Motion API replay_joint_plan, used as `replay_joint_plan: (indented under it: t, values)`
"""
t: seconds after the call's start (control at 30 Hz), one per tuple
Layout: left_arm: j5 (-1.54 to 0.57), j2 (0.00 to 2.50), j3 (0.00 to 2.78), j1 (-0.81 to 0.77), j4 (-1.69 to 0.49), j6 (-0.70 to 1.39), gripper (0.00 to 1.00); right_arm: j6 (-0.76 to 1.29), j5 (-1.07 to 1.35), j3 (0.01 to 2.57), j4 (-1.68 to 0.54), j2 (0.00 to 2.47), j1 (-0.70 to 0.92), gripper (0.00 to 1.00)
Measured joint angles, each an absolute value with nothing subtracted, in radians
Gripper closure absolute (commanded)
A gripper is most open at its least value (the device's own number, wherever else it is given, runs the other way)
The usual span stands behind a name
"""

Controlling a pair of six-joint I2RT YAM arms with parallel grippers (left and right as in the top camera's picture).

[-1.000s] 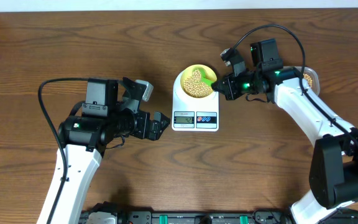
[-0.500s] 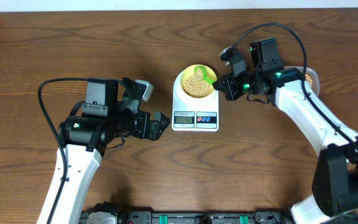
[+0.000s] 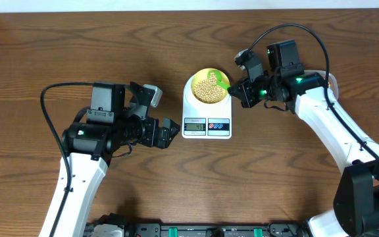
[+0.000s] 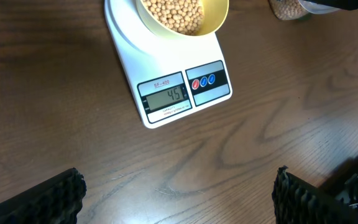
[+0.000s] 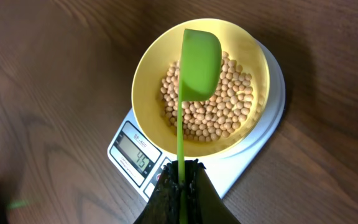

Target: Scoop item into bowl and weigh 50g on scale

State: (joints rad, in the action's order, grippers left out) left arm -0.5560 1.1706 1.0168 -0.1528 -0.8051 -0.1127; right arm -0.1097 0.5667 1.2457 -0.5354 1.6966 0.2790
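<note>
A pale yellow bowl sits on the white scale, whose display reads 45. Tan beans cover the bowl's bottom. My right gripper is shut on the thin handle of a green scoop, whose cup hangs tipped over the bowl's far side. Overhead, the right gripper is just right of the bowl and scale. My left gripper stands open and empty over bare wood, left of the scale's front. Its wrist view shows the scale ahead.
A clear tub of beans stands at the right, mostly hidden behind the right arm; its edge shows in the left wrist view. A pale wall runs along the table's far edge.
The right arm has shifted very slightly with the scoop still over the bowl. The left arm has not moved.
</note>
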Motion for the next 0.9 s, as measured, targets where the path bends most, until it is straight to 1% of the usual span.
replay_joint_plan:
  t: [0.9]
  values:
    - [-0.556,1.171,1.017,-0.153,-0.805,-0.113,0.02,-0.125,0.545,1.246,-0.538,1.697,0.279,0.99]
